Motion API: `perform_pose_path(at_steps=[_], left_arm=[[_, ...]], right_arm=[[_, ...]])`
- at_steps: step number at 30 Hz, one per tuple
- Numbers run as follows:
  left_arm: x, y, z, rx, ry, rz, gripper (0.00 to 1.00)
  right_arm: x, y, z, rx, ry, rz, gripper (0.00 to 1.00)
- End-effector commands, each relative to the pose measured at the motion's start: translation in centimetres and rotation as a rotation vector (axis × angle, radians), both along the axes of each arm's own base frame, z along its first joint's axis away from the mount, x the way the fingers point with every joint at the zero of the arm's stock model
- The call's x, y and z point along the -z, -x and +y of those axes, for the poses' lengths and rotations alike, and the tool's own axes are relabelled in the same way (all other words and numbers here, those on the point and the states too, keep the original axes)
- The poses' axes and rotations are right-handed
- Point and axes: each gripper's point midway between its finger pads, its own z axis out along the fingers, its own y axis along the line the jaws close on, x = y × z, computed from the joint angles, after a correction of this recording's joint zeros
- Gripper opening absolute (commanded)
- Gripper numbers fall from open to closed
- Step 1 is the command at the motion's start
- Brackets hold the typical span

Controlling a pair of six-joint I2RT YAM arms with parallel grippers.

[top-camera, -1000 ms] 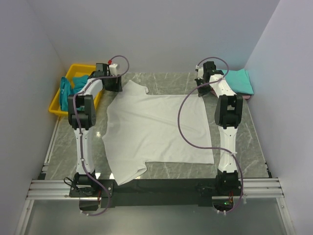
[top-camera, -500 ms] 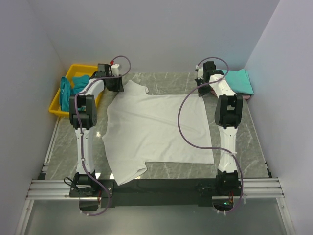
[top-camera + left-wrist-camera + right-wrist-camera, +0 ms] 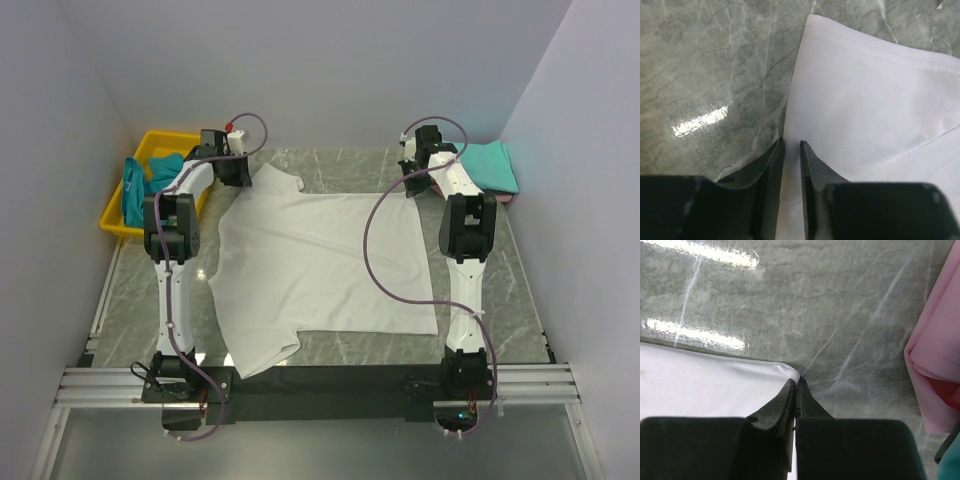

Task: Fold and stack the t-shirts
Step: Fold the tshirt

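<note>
**A:** What are the hands doing?

**B:** The left gripper (image 3: 791, 144) has its jaws a narrow slit apart, astride a sleeve edge of the white t-shirt (image 3: 320, 265), just right of the yellow tray (image 3: 115, 215). I judge that they do not pinch it yet. The right gripper (image 3: 796, 381), well to the right of the tray, has its jaws pressed together on a hem corner of the same shirt.

**A:** And the shirt itself?

**B:** It lies spread flat on the marble table (image 3: 330, 165), right of the tray, with the sleeves toward it.

**A:** How will it handle?

**B:** I expect it to be light, soft and limp. It will sag and drag, so the stitched edges at the two far corners are good places to hold.

**A:** Do the views differ?

**B:** Yes. The wrist views show the jaws closer up. The top view gives the whole shirt, a teal t-shirt (image 3: 135, 185) lying in the tray, and a folded teal t-shirt (image 3: 492, 163) far right of it. The right wrist view shows a pink t-shirt (image 3: 932, 350) plainly, but from above it is only a sliver.
</note>
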Motion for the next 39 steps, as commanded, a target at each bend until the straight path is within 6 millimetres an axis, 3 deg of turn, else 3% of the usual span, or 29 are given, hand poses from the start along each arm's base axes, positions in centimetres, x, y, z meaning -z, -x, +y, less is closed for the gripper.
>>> perform_pose_path(at_steps=[1,5,10,16,19,27,28,31,32,39], left_arm=[[-0.3,0.1,-1.3,0.026,0.034,0.011,0.23],[-0.5,-0.3,-1.0,0.017,0.021,-0.016,0.01],[-3.1,-1.8,-0.3,-0.01,0.016,-0.093,0.0],[-9.0,-3.8,1.0,-0.044,0.06,-0.235,0.0],[-11.0,-3.4,0.8,-0.01,0.077,-0.279,0.01],[-12.4,-1.9,0.2,0.063,0.077,-0.313,0.0],[-13.3,-1.5,0.1,0.071,0.079,-0.329,0.0],[-13.5,-0.2,-0.1,0.093,0.079,-0.329,0.0],[-13.7,0.1,-0.1,0.099,0.08,-0.332,0.0],[-15.1,2.7,0.4,0.122,0.055,-0.347,0.0]], right_arm=[[-2.2,-1.3,-0.7,0.001,0.029,-0.069,0.0],[-2.4,-1.5,-0.7,0.003,0.024,-0.079,0.0],[-3.7,-2.2,-1.2,0.015,0.028,-0.117,0.0],[-6.8,-3.3,-2.1,0.037,0.014,-0.199,0.0],[-8.3,-3.4,-2.0,0.024,0.014,-0.226,0.0],[-9.9,-2.3,-1.3,-0.023,-0.009,-0.24,0.0],[-9.9,-2.1,-1.3,-0.028,-0.014,-0.235,0.0],[-10.8,-1.1,-1.0,-0.048,-0.017,-0.233,0.0],[-11.1,-1.0,-2.4,-0.029,-0.014,-0.239,0.0],[-11.4,1.1,-2.9,-0.063,0.009,-0.233,0.0]])
